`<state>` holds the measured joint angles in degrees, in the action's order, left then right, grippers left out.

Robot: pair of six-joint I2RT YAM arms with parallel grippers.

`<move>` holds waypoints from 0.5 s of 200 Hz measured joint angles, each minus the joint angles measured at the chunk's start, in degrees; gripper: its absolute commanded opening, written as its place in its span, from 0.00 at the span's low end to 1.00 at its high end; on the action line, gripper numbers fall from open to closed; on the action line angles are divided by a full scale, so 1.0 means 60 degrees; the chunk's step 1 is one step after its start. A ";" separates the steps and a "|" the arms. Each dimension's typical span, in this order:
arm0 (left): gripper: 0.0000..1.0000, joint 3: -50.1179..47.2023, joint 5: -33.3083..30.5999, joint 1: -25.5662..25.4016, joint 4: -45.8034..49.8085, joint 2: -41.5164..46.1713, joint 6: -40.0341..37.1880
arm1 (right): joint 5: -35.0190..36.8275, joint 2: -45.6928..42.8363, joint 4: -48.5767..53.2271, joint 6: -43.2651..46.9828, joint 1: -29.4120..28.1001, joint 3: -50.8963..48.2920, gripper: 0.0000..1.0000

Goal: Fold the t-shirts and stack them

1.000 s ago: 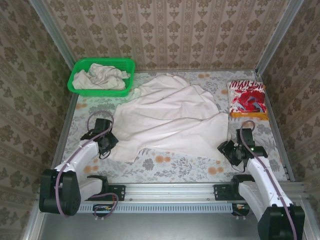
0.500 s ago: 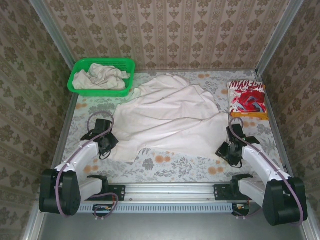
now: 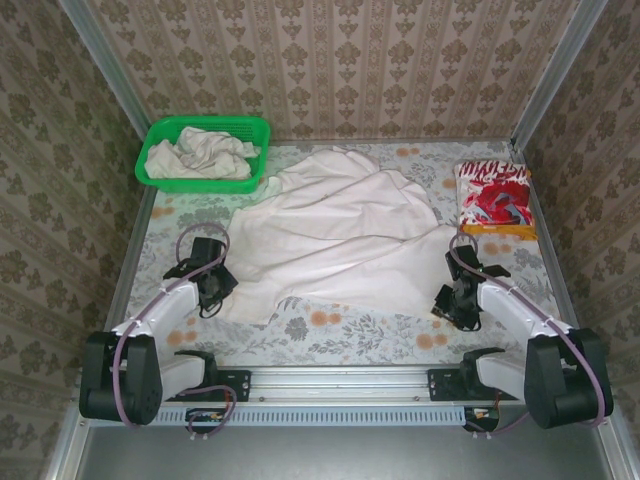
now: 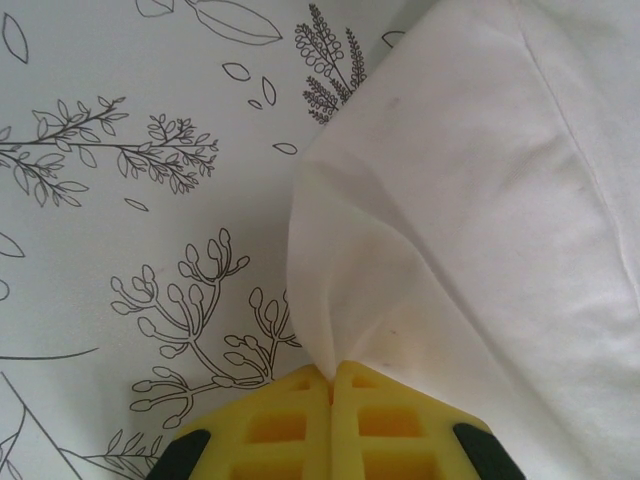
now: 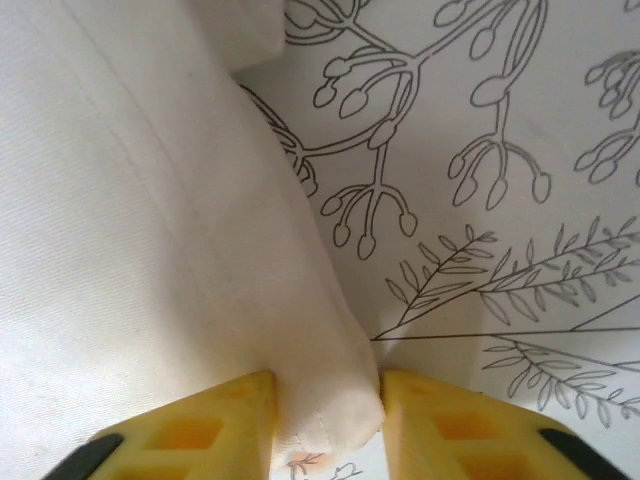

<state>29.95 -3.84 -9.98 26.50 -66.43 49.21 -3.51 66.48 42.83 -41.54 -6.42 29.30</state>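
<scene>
Off-white t-shirt (image 3: 340,235) is spread, rumpled, across the middle of the table (image 3: 330,335), with its near edge toward the arms. The near-left corner is pinched in the left gripper (image 4: 333,372): fingers are pressed together and the cloth is drawn to a peak between them. The near-right hem corner sits between the jaws of the right gripper (image 5: 330,400), which stand apart around the fabric; a firm clamp is not shown there. Both near corners are judged to be taken so the edge can be lifted straight and laid over for a fold, so the right side needs seating first or the hem may slip out. The red-and-white folded shirt (image 3: 493,195) is parked at the far right, well clear of the work area, probably as the stack base. A crumpled off-white shirt (image 3: 200,155) lies in the green basket (image 3: 160,178) at far left, judged queued. No brand, label or writing can be read, and no chest print is visible on the spread shirt.
</scene>
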 measured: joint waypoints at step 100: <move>0.00 0.0106 -0.0109 0.0025 0.0295 0.1308 -0.0018 | 0.0317 -0.1880 0.0120 0.0423 -0.0004 0.1359 0.00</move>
<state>30.59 -4.49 -9.82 28.27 -58.59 49.10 -1.61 55.20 43.55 -39.00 -6.44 37.45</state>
